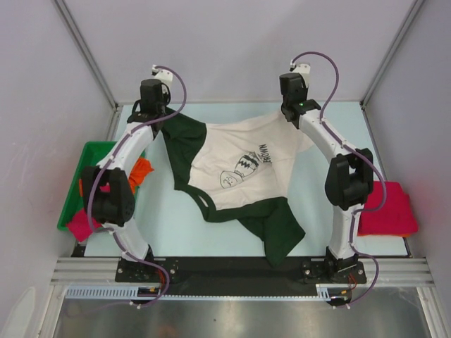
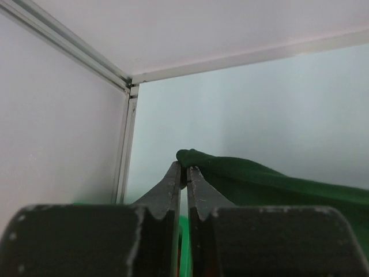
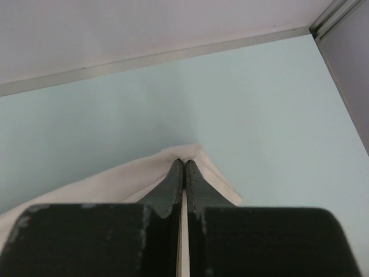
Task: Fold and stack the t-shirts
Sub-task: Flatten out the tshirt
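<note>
The cream t-shirt (image 1: 239,169) with dark green sleeves and a black print hangs stretched between both grippers at the back of the table. Its lower green sleeve trails toward the front. My left gripper (image 1: 153,113) is shut on the dark green sleeve edge (image 2: 259,179). In the left wrist view the cloth is bunched at the tips of that gripper (image 2: 184,169). My right gripper (image 1: 292,105) is shut on a cream corner (image 3: 115,182), which folds over its tips (image 3: 184,163). A folded crimson-pink t-shirt (image 1: 391,208) lies at the right edge.
A green plastic bin (image 1: 81,176) stands at the left behind the left arm. An orange t-shirt (image 1: 143,169) and a magenta-pink one (image 1: 83,224) are in it. White walls and metal posts close in the back and both sides.
</note>
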Action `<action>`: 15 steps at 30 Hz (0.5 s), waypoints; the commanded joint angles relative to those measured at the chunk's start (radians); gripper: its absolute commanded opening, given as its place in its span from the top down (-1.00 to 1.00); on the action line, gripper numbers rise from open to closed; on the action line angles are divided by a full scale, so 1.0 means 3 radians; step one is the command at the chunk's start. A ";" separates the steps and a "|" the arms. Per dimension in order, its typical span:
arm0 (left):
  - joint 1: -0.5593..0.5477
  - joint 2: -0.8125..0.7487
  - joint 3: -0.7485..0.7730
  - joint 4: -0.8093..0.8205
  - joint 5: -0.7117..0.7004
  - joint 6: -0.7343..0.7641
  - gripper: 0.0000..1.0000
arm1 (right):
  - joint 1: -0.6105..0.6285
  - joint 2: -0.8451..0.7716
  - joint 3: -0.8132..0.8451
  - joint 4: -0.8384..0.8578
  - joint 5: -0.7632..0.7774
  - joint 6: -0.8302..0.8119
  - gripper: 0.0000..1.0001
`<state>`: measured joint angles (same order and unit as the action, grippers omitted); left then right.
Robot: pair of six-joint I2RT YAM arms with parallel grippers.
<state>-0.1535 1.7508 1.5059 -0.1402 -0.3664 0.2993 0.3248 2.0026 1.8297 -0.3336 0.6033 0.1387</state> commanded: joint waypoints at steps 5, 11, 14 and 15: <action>0.0103 0.0407 0.0891 0.0002 -0.0098 -0.0092 0.44 | -0.0219 0.0238 0.0425 0.0125 -0.0042 0.0100 0.79; 0.0093 0.0183 0.0983 -0.0125 0.0081 -0.0235 -0.29 | -0.0219 0.0075 0.0482 0.0130 -0.0134 0.0090 -0.48; 0.0077 -0.0027 0.0912 -0.0217 0.0132 -0.0287 -0.33 | -0.0198 -0.0073 0.0421 0.0115 -0.0058 0.0080 -0.84; 0.0067 -0.0103 0.0821 -0.0243 0.0198 -0.0302 -0.33 | -0.0173 -0.0125 0.0380 0.0120 -0.0043 0.0070 -0.92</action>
<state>-0.1287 1.8488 1.7565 -0.1883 -0.3557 0.2520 0.2562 2.0731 1.9270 -0.3267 0.5705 0.1623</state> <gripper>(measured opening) 0.662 0.887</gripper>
